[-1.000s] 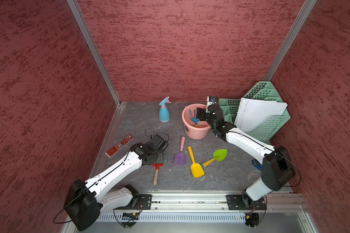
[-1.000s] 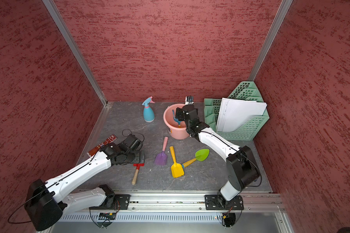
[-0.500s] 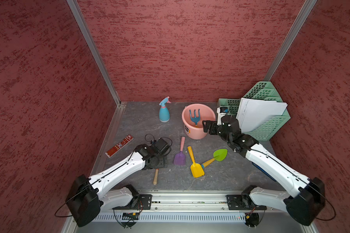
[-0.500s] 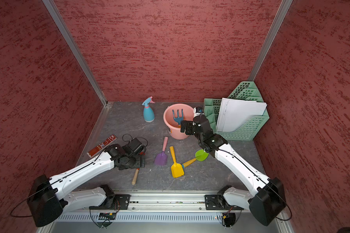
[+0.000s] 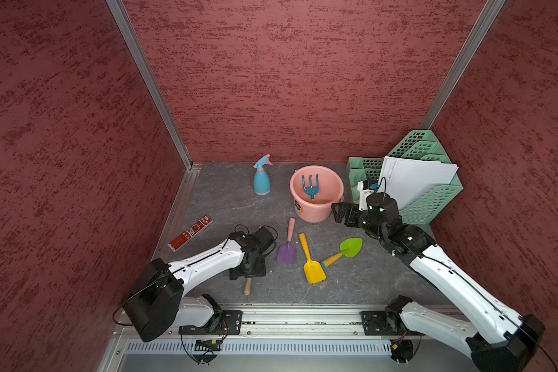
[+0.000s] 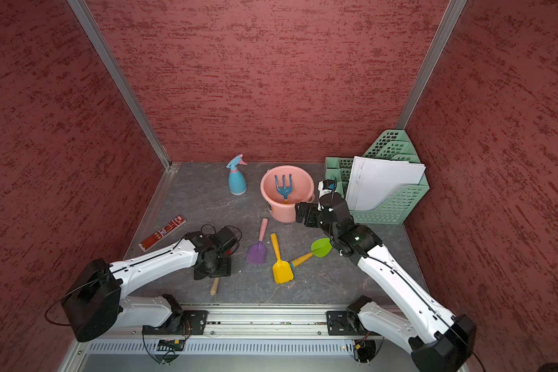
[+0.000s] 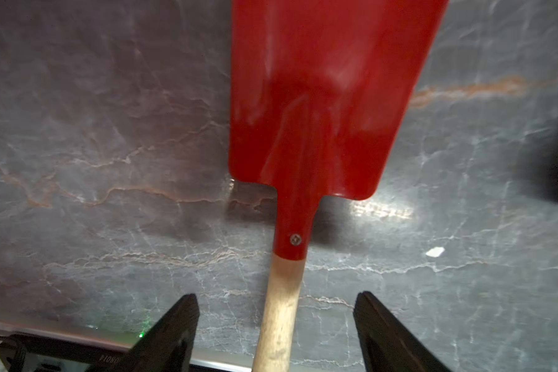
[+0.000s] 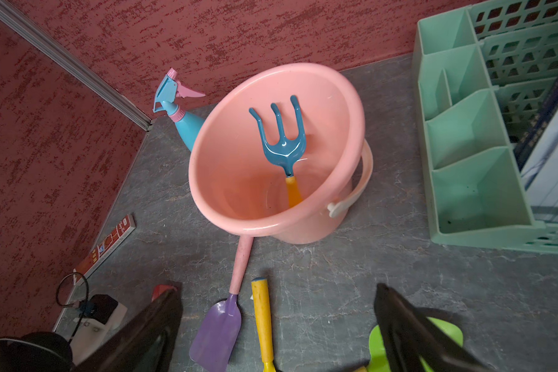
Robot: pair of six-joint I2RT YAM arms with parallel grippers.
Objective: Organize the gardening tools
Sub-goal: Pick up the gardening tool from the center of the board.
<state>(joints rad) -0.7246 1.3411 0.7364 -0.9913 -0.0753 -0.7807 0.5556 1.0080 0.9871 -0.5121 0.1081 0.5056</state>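
Note:
The red spade (image 7: 319, 96) lies flat on the grey floor, and only the end of its wooden handle (image 5: 247, 286) shows in both top views. My left gripper (image 7: 277, 294) is open, low over it, one finger on each side of the handle with a gap on both sides. A blue claw (image 5: 310, 186) stands inside the pink bucket (image 5: 316, 166). My right gripper (image 5: 340, 212) hangs open and empty just right of the bucket. The purple scoop (image 5: 286, 252), yellow shovel (image 5: 313, 272) and green trowel (image 5: 351, 247) lie mid-floor. The spray bottle (image 5: 261, 182) stands at the back.
A flat red printed strip (image 5: 190, 232) lies by the left wall. A mint-green mesh rack (image 5: 432, 199) holding white sheets (image 5: 416, 183) fills the back right corner, close behind my right wrist. Red walls enclose three sides, and a metal rail (image 5: 287, 309) runs along the front.
My right gripper has drawn back from the bucket towards the right, leaving the blue claw inside. My left gripper has come down over the spade's handle and its jaws have narrowed.

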